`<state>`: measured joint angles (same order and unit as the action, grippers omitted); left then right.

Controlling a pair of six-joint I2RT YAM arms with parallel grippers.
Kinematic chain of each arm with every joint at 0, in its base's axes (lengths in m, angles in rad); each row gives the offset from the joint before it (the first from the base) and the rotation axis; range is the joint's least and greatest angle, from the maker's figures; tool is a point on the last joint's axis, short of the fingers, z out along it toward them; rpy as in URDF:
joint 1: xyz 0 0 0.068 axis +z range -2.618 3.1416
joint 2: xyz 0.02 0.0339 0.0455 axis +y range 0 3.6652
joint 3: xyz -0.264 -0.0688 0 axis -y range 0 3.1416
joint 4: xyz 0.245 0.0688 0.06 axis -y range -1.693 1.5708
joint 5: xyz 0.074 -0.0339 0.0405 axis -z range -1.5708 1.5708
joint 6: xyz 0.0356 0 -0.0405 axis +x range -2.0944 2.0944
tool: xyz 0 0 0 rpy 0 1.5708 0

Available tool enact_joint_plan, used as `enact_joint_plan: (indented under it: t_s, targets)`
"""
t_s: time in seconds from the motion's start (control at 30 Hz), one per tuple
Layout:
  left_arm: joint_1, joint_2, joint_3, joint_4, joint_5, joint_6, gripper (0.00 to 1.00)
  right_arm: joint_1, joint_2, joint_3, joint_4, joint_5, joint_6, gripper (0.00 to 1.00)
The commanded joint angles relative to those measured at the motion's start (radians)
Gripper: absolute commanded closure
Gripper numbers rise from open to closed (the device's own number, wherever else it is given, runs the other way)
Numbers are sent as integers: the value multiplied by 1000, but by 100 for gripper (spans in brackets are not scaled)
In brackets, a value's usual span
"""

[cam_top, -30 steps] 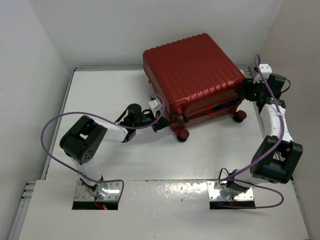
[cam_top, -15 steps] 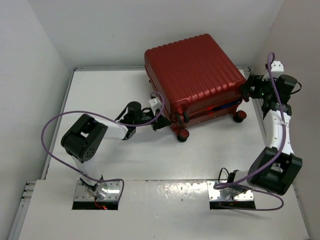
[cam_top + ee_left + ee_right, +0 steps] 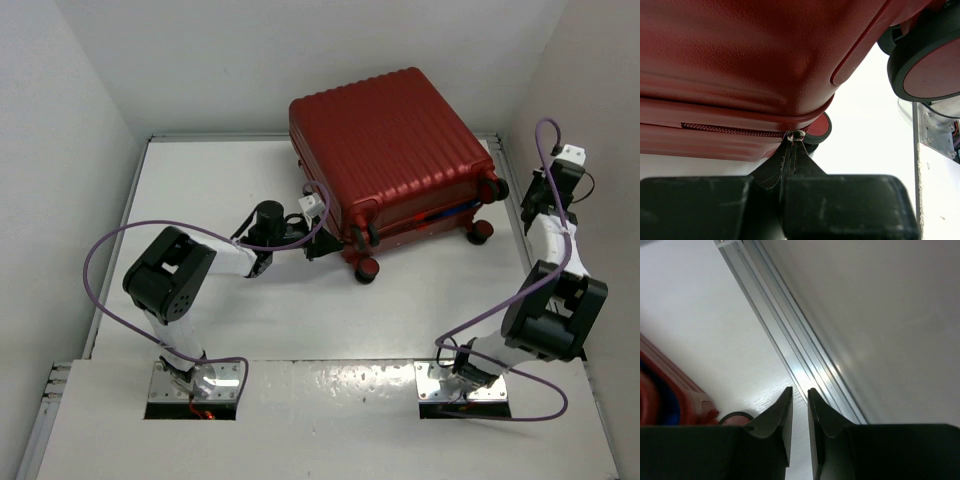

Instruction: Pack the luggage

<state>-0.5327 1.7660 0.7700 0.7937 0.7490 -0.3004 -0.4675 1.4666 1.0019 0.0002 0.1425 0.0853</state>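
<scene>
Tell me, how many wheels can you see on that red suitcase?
4 wheels show from above: two at the suitcase's front-left corner, one at its front-right corner, one just behind that. Others may be hidden.

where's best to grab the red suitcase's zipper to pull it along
The flat black pull tab at the suitcase's near-left corner, pinched on its two flat faces, approaching from the left, level with the zipper seam. The left gripper is shut on it exactly so.

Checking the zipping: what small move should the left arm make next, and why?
Probably draw the zipper pull along the luggage seam toward the wheels: the left gripper is shut on it, and a blue gap shows between the shells.
</scene>
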Motion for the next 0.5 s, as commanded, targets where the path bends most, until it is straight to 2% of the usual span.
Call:
enact_joint_plan:
  t_s: [0.0,0.17,0.27,0.37,0.47]
  targets:
    - [23,10,63,70,-96,23,100,3,55,15,29,19,19,80]
    - [23,1,63,50,-96,32,100,-14,213,23,33,-107,76,73]
    - [23,-20,63,29,-96,32,100,-16,334,47,6,-205,103,73]
    - [23,-31,63,-10,-105,32,100,-10,377,44,-26,-283,146,72]
    - [33,-56,63,-28,-105,41,100,18,411,38,-54,-310,123,72]
